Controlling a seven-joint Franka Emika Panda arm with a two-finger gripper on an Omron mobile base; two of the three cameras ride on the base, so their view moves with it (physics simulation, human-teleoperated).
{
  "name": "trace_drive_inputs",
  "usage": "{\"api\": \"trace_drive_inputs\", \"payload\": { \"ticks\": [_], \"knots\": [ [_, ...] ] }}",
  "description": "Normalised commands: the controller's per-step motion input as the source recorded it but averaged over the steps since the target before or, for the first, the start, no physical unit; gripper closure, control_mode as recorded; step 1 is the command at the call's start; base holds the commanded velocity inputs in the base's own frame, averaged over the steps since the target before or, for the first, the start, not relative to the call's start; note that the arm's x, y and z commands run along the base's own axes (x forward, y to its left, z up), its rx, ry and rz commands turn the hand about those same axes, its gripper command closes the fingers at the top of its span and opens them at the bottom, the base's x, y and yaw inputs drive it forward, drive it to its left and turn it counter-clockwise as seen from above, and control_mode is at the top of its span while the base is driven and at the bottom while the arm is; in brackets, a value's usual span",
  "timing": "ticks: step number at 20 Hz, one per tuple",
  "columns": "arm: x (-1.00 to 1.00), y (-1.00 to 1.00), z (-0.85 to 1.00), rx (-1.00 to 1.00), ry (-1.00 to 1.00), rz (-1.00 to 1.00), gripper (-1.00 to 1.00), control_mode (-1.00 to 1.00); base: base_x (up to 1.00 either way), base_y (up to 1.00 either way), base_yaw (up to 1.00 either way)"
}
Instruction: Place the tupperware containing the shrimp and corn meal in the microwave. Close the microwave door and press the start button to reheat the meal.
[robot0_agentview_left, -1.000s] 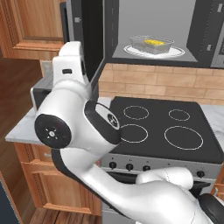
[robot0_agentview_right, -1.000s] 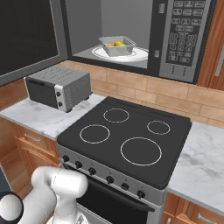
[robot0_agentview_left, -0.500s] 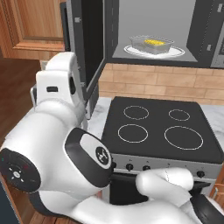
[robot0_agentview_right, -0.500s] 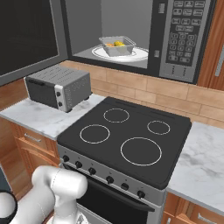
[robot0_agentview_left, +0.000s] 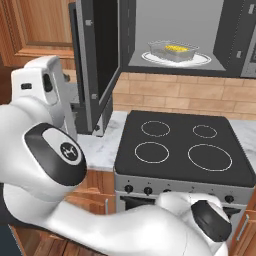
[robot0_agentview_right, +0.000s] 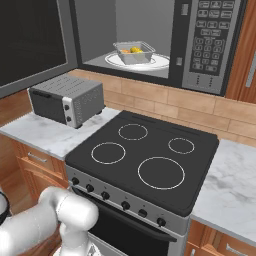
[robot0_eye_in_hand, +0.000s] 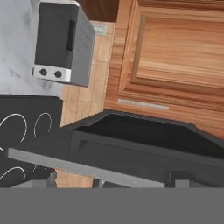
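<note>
The tupperware (robot0_agentview_left: 172, 50) (robot0_agentview_right: 134, 52) sits on a white plate inside the microwave (robot0_agentview_left: 165, 20) (robot0_agentview_right: 210, 40), showing its orange and yellow shrimp and corn meal (robot0_agentview_right: 131, 50). The microwave door (robot0_agentview_left: 100, 65) (robot0_agentview_right: 30, 40) (robot0_eye_in_hand: 144, 135) stands swung open to the left. My gripper (robot0_eye_in_hand: 113, 181) is open and faces the door's outer side, its tips far apart. The grey bar handle (robot0_eye_in_hand: 87, 168) crosses just ahead of them. In the left base view my white wrist (robot0_agentview_left: 37, 82) hangs left of the door.
A grey toaster oven (robot0_agentview_right: 67, 97) (robot0_eye_in_hand: 61, 43) stands on the marble counter (robot0_agentview_right: 40, 132) left of the black stove (robot0_agentview_left: 185, 147) (robot0_agentview_right: 145, 150). Wooden cabinets (robot0_eye_in_hand: 175, 57) flank the microwave. My bulky elbow (robot0_agentview_left: 50, 160) hides the lower left.
My arm has swung left and toward the camera, carrying the wrist leftward outside the open door. The jaws stay open. The tupperware and door have not moved.
</note>
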Motion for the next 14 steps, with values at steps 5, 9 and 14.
{"api": "trace_drive_inputs", "payload": {
  "ticks": [5,9,14],
  "knots": [
    [0.54,0.34,-0.04,-0.01,0.09,-0.10,-1.00,-1.00,0.00,0.00,0.00],
    [0.72,0.01,-0.03,0.00,0.04,-0.06,-1.00,-1.00,0.00,0.00,0.00],
    [0.78,0.00,-0.15,0.00,0.00,-0.02,-1.00,-1.00,0.00,0.00,0.00]
  ]
}}
